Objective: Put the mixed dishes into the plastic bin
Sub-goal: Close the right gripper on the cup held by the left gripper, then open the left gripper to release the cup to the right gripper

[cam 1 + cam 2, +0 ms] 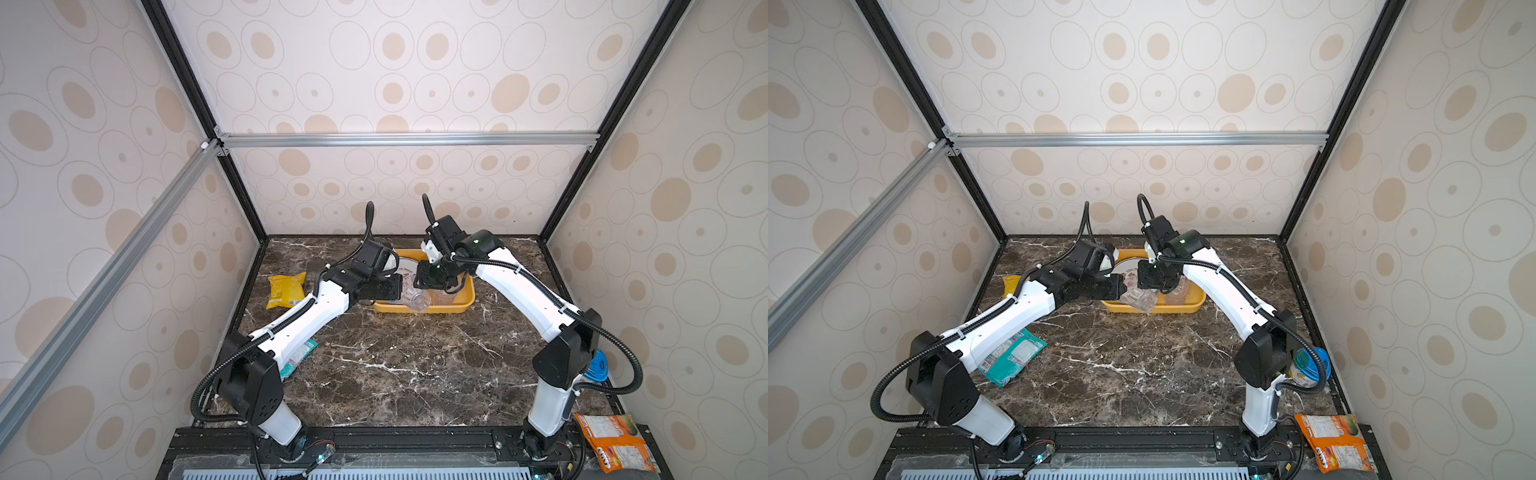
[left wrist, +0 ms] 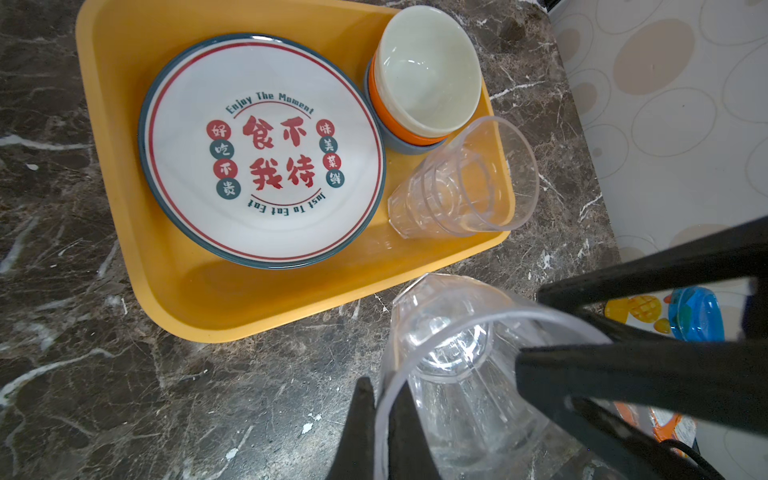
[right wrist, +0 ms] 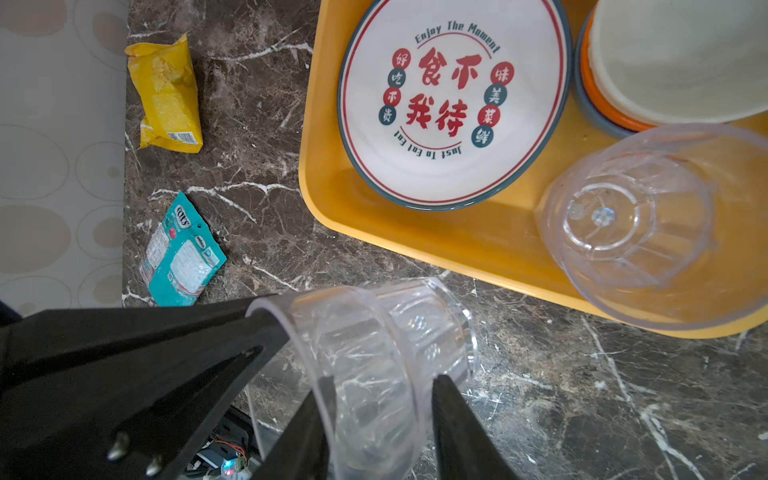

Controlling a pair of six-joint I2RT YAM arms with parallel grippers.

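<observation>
**Clear cup shared between two grippers at the bin's edge**

The clear cup [image 2: 457,374] hangs tilted in the air, just off the near rim of the yellow bin [image 2: 232,307] and not yet inside it. The left gripper [image 2: 382,399] is pinched tight on the cup's lip, one finger inside and one outside. That hold carries the cup but leaves its body free. The right gripper [image 3: 382,384] stands half-wide with a finger on either side of the cup's wall near the rim; I cannot tell whether it presses yet. This looks like a handover, probably so the right arm can set the cup down. Inside the bin the printed plates [image 2: 262,158] lie stacked flat with the stacked bowls [image 2: 428,70] just beside them. A second cup [image 2: 457,183] lies tipped in the corner, which leaves bare floor along the near side. The bin sits on the marbled worktop [image 1: 395,365].
</observation>
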